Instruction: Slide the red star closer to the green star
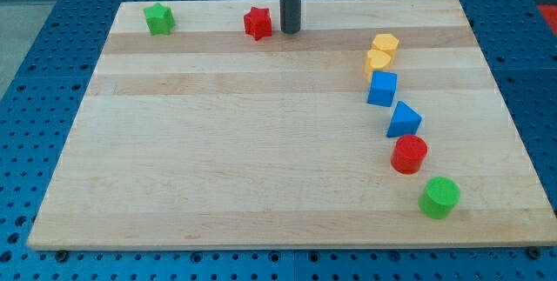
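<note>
You're looking at a pale wooden board (261, 142), smooth and matt, with grain bands running across. Under it lies a blue perforated base (35, 98), seemingly metal. On the board, the red star (258, 23), green star (159, 19) and blue cube (382, 89) look like smooth, matt plastic. My tip (290, 30) ends a dark, dull-finished rod.

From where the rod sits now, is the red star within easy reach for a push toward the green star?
Probably yes. My tip sits just to the view's right of the red star, nothing between them. The green star lies further to the view's left, and no block sits between the two stars.
</note>
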{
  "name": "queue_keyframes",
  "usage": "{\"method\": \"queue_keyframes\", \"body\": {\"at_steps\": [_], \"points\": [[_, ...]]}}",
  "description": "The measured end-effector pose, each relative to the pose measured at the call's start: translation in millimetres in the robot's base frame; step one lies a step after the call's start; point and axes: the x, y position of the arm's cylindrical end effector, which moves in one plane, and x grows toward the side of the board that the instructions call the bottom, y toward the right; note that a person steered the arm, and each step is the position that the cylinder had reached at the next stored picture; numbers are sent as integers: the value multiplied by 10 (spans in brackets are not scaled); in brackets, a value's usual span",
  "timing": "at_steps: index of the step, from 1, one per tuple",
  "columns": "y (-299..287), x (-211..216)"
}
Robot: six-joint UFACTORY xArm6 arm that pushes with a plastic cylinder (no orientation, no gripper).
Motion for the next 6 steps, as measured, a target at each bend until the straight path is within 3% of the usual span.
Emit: {"method": "queue_keyframes", "body": {"at_steps": [4, 6], "points": [[-525, 31], [-1548, -17]]}}
